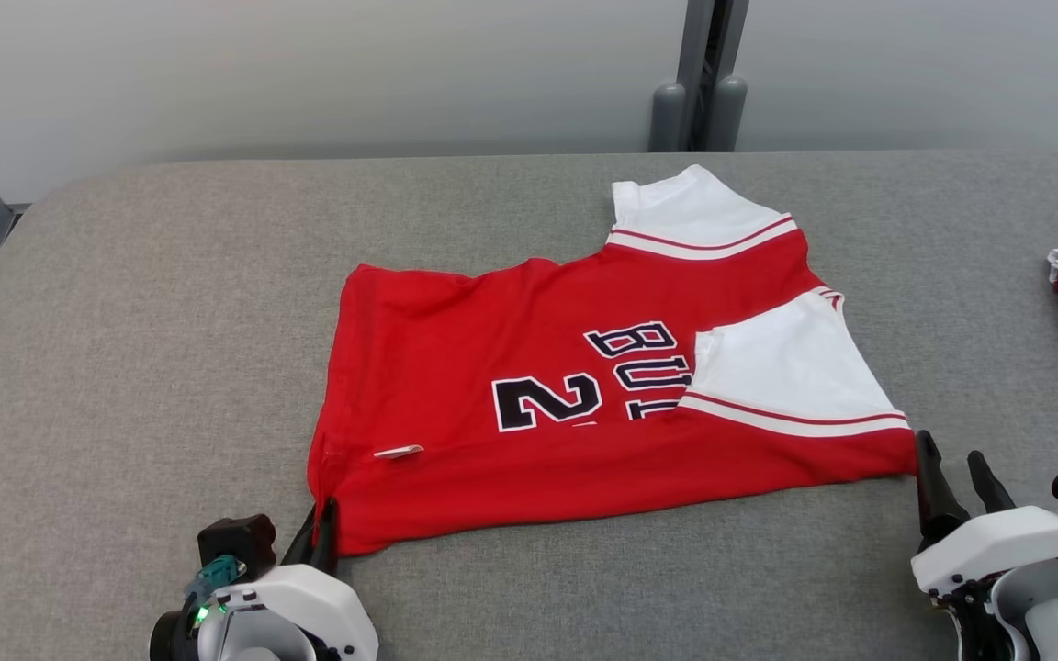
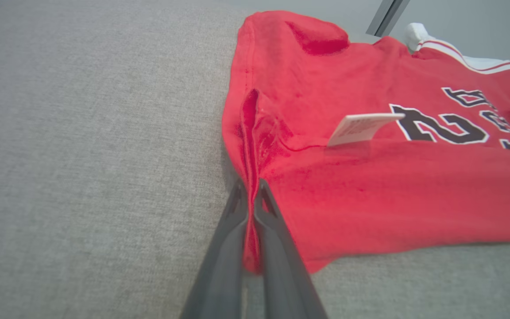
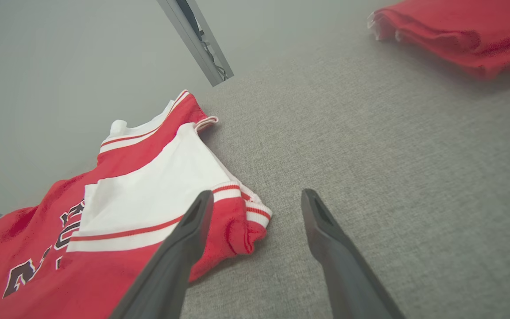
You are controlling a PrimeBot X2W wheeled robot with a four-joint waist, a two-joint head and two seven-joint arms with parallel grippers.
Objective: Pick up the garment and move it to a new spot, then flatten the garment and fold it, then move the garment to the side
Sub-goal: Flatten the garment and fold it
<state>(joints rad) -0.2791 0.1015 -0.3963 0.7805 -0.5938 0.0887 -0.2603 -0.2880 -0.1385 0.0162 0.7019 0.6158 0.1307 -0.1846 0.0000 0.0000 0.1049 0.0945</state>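
Grey worktop [image 1: 125, 321] beneath red garment [image 1: 511, 367]; left fingers [image 1: 325, 537] clamped on near-left corner, right fingers [image 1: 929, 491] spread at near-right corner.

Left claw [image 1: 325, 516] pinched tight, right claw [image 1: 950, 448] spread wide, both pointing forward.

Looks forward and down from the head, well back, over the table [image 1: 125, 321] and whole garment [image 1: 455, 367]. Skims low and close from each wrist: left at the garment's hem corner, right at its sleeve end. Shares the numbered front in all three.
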